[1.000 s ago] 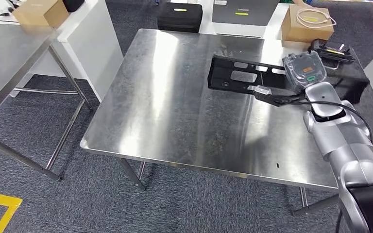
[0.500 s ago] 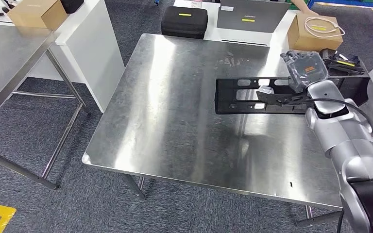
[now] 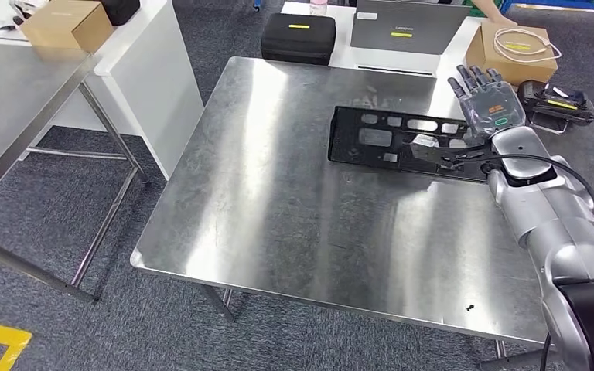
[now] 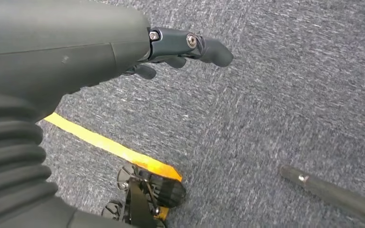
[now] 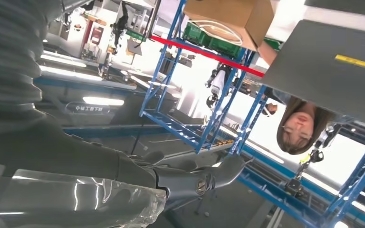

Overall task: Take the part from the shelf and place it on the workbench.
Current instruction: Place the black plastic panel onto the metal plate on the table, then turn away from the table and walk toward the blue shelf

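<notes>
The part, a long flat black bracket with cut-outs (image 3: 387, 139), lies flat on the steel workbench (image 3: 278, 201), towards its far right. My right hand (image 3: 487, 104) is at the part's right end with its fingers spread and raised off it. Its wrist camera reaches out low over the part, and I cannot tell whether it touches. In the right wrist view the right hand (image 5: 190, 180) has nothing in it. My left hand (image 4: 171, 47) hangs over the grey carpet, holding nothing, its fingers loosely apart.
Beyond the workbench are a black case (image 3: 298, 37), a grey laptop (image 3: 406, 27), a cardboard box with a cable (image 3: 514, 50) and a black device (image 3: 557, 104). Another steel table (image 3: 8, 100) stands at the left. A person (image 5: 302, 126) stands by blue shelves (image 5: 204, 114).
The part went from held in my right hand above the bench to lying flat on it. The hand's fingers have spread and lifted. The head camera has shifted slightly.
</notes>
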